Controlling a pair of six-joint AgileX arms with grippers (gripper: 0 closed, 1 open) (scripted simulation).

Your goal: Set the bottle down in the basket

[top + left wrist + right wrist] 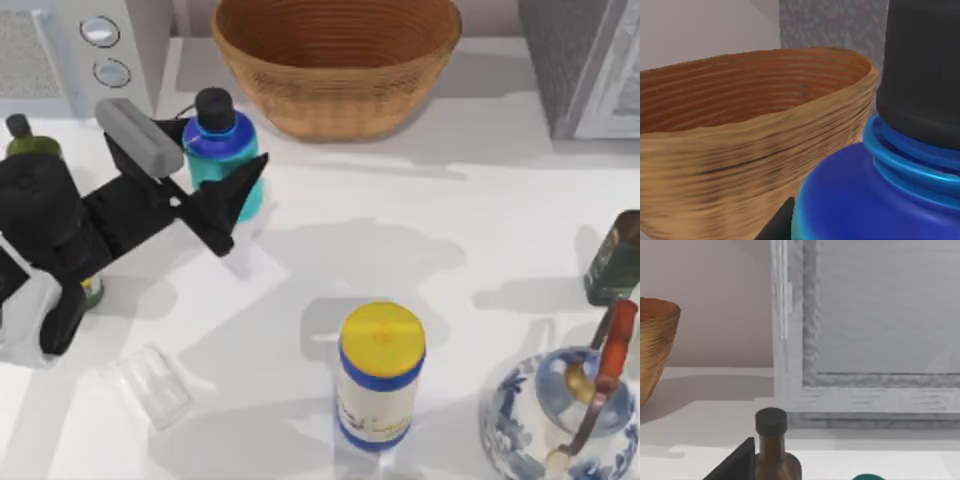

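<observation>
Bottle [222, 150] stood upright at the far left of the table [400, 250], just to the near left of the basket [336, 62] and outside it, its black cap up and its cyan body below the dark blue shoulder. My left gripper [215, 195] was at the bottle, its dark fingers [232, 195] lying against the near side of the cyan body; I could not tell whether they were clamped on it or merely around it. From my left wrist camera the bottle's [875, 200] blue shoulder and cap sat very close, with the basket's [740, 145] woven wall just beyond. A yellow-lidded white canister [381, 375] stood near the middle front, a blue-and-white teapot [560, 415] at the near right. My right wrist camera looked past a dark bottle [772, 447] to the basket's edge [655, 340].
</observation>
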